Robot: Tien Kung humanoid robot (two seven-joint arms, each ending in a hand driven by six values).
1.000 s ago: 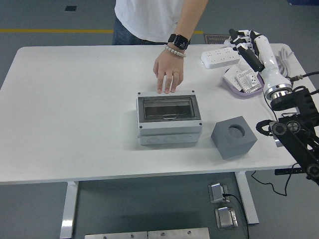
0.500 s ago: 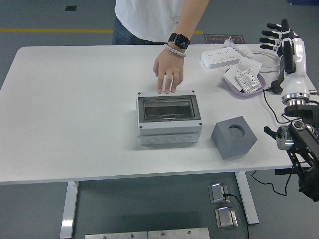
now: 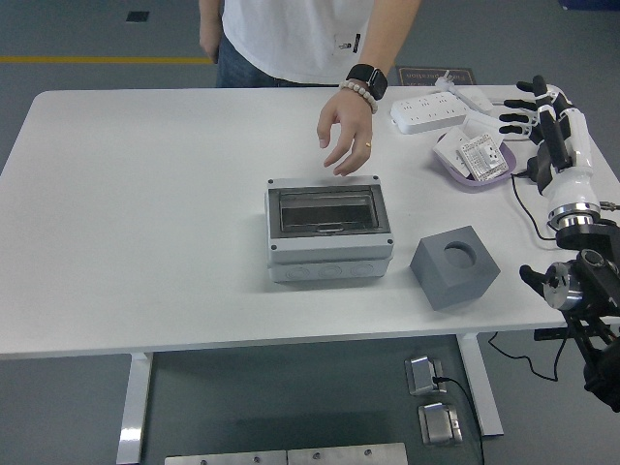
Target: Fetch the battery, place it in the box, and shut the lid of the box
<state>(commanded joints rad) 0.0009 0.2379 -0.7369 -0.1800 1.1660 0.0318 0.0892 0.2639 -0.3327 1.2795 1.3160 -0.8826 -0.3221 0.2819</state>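
Right hand (image 3: 531, 102) at the table's (image 3: 145, 223) far right edge, fingers spread, holding nothing, just beside the purple tray (image 3: 455, 163) that carries the battery (image 3: 481, 155); a white power strip (image 3: 433, 112) lies behind the tray. Grey box (image 3: 329, 232) sits mid-table with its clear lid down, a grey foam block (image 3: 454, 266) to its right. Person's hand (image 3: 347, 136) hangs loosely open above the table just behind the box, not touching it.

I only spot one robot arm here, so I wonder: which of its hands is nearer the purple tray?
The right hand, fingers spread, hovers just right of the purple tray. The left hand is out of view.
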